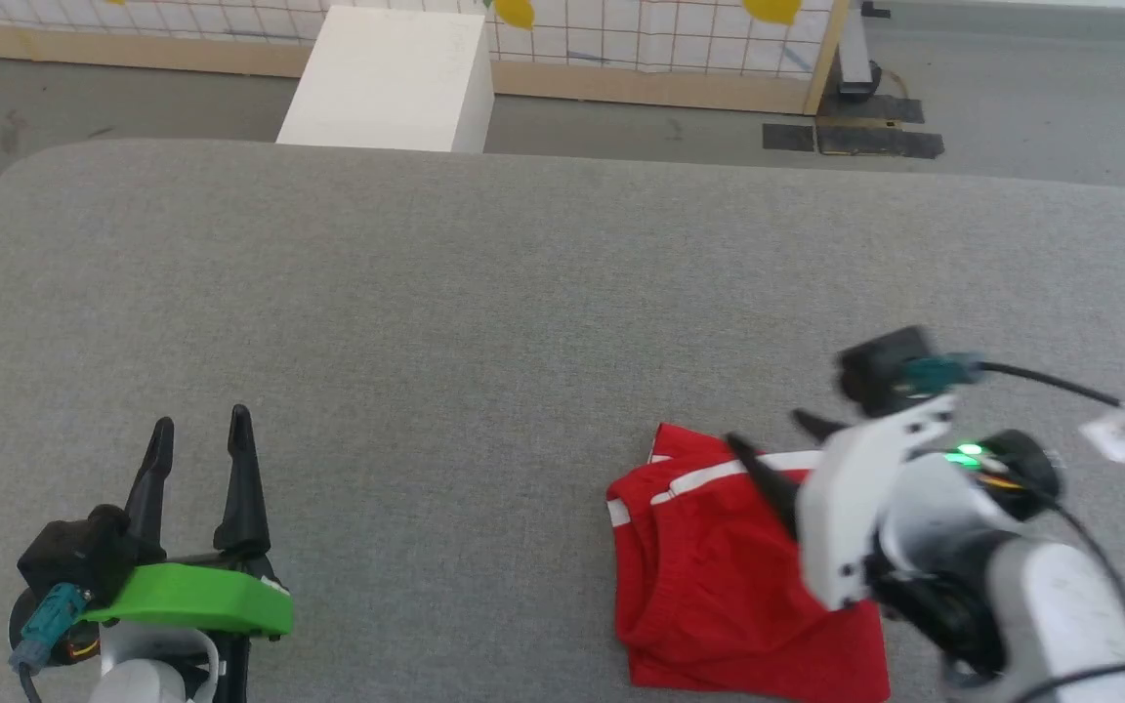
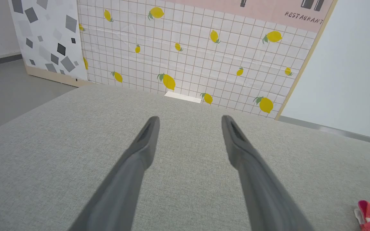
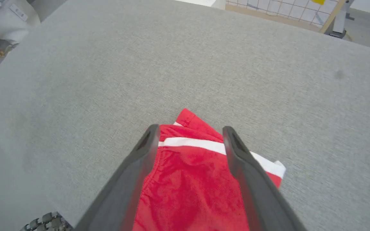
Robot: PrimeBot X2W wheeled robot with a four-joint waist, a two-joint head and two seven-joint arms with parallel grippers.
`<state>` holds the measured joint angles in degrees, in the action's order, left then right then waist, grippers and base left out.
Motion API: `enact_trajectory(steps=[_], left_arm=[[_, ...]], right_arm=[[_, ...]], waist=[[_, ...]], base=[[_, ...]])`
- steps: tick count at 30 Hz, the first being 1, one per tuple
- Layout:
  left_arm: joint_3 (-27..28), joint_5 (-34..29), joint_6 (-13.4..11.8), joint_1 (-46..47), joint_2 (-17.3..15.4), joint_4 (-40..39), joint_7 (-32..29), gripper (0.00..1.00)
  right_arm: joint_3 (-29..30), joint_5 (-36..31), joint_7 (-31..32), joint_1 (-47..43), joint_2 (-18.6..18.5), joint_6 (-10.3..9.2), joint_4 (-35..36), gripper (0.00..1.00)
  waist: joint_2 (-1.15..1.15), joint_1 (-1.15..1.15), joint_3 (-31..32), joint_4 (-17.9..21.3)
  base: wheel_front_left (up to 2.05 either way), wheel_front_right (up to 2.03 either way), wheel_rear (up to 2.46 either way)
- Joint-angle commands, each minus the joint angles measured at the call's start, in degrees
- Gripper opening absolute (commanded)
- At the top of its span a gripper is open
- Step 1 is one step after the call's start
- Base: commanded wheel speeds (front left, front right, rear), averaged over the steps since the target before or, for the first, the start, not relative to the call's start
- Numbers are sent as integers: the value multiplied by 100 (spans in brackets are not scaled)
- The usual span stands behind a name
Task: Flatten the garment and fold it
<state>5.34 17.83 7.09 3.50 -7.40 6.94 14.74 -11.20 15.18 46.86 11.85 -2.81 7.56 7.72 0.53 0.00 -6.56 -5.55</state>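
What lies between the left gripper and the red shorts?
Nothing; in the head view the grey padded surface between the left gripper and the red shorts is bare.

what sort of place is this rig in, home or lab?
Probably a lab mock-up, not a home: a free-standing lemon-print backdrop in a wooden frame, marked RESTAURANT; black patches on a grey floor; a large grey fabric worktop with red shorts on it.

left of the garment and beyond it the grey cushioned surface lies flat and free for a pass, with the left gripper well to its left, the right gripper spread-fingered over its far edge, and a white box on the floor far beyond.
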Motion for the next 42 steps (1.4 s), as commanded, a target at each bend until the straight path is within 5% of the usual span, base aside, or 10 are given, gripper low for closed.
enact_trajectory(steps=[1, 5, 10, 24, 25, 27, 33, 42], left_arm=[[-2, 3, 39, -39, -18, -25, 26, 100], [-28, 16, 39, -24, -21, -53, 26, 100], [-74, 42, 39, -27, -25, -49, 26, 100], [-180, 105, 39, 45, -83, -10, 26, 100], [-176, 103, 39, 39, -83, -7, 26, 100], [-157, 99, 39, 21, -79, -3, 26, 100], [-49, 85, 38, -67, -72, -43, 26, 100], [289, 167, 24, -120, -91, -288, 26, 100]], right_arm=[[276, -99, -28, -197, -7, -8, 235, 100], [991, -383, 47, -668, -7, -8, 573, 100], [1172, -464, 177, -1145, -7, -8, 444, 100], [825, -768, -467, -748, -7, -8, -1651, 100], [814, -776, -442, -730, -7, -8, -1747, 52], [783, -776, -463, -668, -7, -8, -1855, 0], [596, -969, -394, -473, -7, -8, -1780, 0], [-467, -936, 195, 261, -752, -8, -1512, 0]], waist=[[-53, 0, -7, 48], [-53, 0, -50, 76], [-53, 0, -102, 91], [-53, 0, -210, -79], [-53, 0, -202, -81], [-53, 0, -187, -73], [-53, 0, -166, 169], [-53, 0, -514, 1654]], base=[[0, 0, 0], [0, 0, 0], [0, 0, 0], [0, 0, 0], [0, 0, 0], [0, 0, 0], [0, 0, 0], [0, 0, 0]])
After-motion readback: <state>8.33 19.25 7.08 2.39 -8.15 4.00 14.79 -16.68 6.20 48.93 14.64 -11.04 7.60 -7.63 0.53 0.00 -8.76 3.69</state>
